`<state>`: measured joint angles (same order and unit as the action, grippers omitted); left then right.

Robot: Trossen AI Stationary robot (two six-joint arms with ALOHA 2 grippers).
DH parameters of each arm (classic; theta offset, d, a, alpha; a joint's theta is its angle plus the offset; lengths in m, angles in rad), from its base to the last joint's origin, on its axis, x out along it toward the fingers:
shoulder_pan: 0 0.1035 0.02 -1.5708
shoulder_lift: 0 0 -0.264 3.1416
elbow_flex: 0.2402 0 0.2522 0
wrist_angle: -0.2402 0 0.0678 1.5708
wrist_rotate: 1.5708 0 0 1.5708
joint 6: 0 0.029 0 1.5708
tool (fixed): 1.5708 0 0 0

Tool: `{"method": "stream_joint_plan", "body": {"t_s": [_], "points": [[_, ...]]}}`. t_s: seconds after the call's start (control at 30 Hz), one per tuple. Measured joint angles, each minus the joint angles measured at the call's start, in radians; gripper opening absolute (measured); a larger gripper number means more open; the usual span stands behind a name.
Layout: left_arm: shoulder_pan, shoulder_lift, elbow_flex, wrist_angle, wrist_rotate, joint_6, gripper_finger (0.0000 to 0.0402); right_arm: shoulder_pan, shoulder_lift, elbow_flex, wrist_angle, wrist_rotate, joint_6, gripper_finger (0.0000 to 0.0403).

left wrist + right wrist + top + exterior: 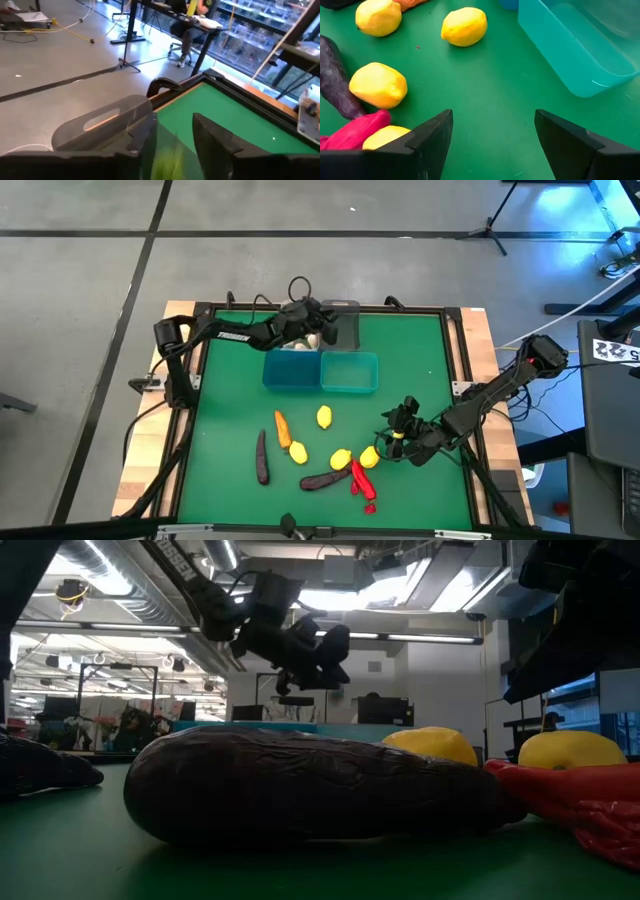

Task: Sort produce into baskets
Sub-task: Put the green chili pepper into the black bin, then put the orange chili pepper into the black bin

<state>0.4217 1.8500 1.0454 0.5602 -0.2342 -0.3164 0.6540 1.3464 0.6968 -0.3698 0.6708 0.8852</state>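
A: Where do we stand?
B: Left gripper (322, 330), slightly parted over the upper-centre bins (348, 386), has just let go of something green. Right gripper (392, 430) is open, empty. Lemons (324, 417), eggplants (262, 458), chilies (361, 480) remain below.

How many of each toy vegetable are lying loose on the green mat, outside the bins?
Lemons: 4
Carrot: 1
Eggplants: 2
Chili peppers: 2
Total: 9
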Motion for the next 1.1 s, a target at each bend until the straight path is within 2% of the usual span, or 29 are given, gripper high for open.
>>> {"method": "stream_joint_plan", "body": {"t_s": [0.17, 0.37, 0.5, 0.63, 0.77, 0.93, 1.1], "points": [[-0.003, 0.000, 0.000, 0.002, 0.028, 0.043, 0.0174, 0.000, 0.000, 0.000, 0.000, 0.001, 0.000, 0.0280], [-0.027, -0.015, 0.000, -0.014, 0.383, 0.084, 0.0206, 0.000, 0.000, 0.000, 0.001, 0.000, 0.000, 0.0280], [-0.102, -0.049, 0.000, -0.112, 0.512, 0.157, 0.0203, 0.000, 0.000, 0.000, 0.001, 0.000, 0.000, 0.0280], [-0.217, -0.079, 0.000, -0.235, 0.547, 0.264, 0.0197, 0.000, 0.000, 0.000, 0.002, 0.000, 0.001, 0.0280], [-0.352, -0.081, 0.000, -0.291, 0.550, 0.333, 0.0196, 0.000, 0.000, 0.000, 0.003, 0.000, 0.006, 0.0280], [-0.504, -0.081, 0.000, -0.288, 0.490, 0.328, 0.0198, 0.000, 0.000, 0.000, 0.004, 0.000, 0.007, 0.0280], [-0.624, -0.076, 0.000, -0.281, 0.477, 0.416, 0.0198, 0.000, 0.000, 0.000, 0.005, 0.010, 0.008, 0.0280]]}}
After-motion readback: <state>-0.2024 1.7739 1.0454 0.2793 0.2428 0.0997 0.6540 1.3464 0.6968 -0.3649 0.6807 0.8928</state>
